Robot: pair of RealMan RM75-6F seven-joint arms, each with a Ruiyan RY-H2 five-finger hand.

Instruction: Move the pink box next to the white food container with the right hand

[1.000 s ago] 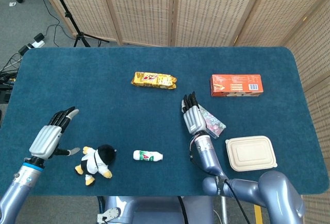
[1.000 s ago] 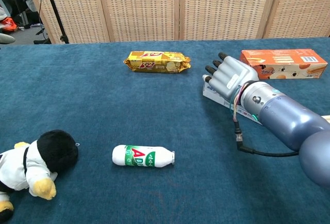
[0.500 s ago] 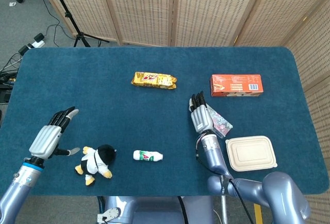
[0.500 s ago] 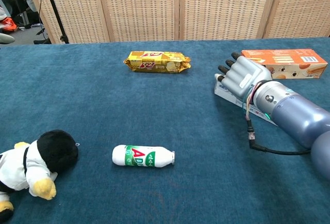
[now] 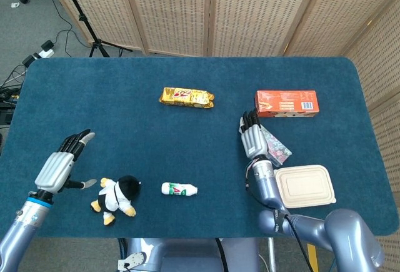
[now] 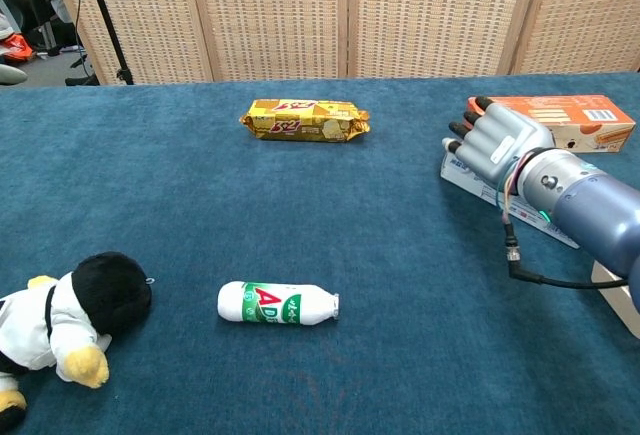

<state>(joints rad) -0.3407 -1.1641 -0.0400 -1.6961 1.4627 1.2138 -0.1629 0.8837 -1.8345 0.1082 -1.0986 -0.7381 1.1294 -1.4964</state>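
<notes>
The pink box (image 5: 277, 147), flat and patterned, lies slanted just above the top left corner of the white food container (image 5: 304, 186). My right hand (image 5: 253, 139) lies over the box's left edge and grips it, fingers pointing away from me; the thumb is hidden. In the chest view the same hand (image 6: 500, 143) covers the far end of the box (image 6: 472, 181), whose white side shows low over the cloth. Only a cream sliver of the container (image 6: 615, 295) shows at the right edge. My left hand (image 5: 59, 166) hovers empty at the far left, fingers spread.
An orange box (image 5: 286, 103) lies just beyond the right hand. A yellow biscuit pack (image 5: 186, 97) sits mid-table. A small white and green bottle (image 5: 179, 189) and a penguin plush (image 5: 117, 198) lie near the front edge of the blue table (image 5: 125, 84).
My right hand has carried the pink box a little to the right, close by the container's top left corner. The left hand has not moved.
</notes>
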